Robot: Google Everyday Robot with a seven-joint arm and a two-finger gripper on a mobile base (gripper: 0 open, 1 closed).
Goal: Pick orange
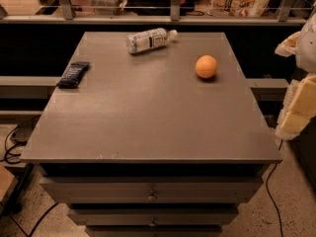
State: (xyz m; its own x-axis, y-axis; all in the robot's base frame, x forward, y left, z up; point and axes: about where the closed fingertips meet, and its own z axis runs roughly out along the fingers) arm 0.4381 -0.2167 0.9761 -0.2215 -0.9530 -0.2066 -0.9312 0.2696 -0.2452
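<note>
The orange point(206, 66) is a small round fruit resting on the grey table top point(148, 112), toward the back right. My gripper point(299, 106) shows as pale white and yellow parts at the right edge of the view. It hangs beside the table's right side, to the right of the orange and nearer than it, and well apart from it. Nothing is seen in it.
A clear plastic bottle point(148, 40) lies on its side at the table's back middle. A dark snack packet point(74, 74) lies near the left edge. Drawers point(150, 194) are below the top, cables point(15, 142) lie on the floor, and a railing point(173, 14) runs behind.
</note>
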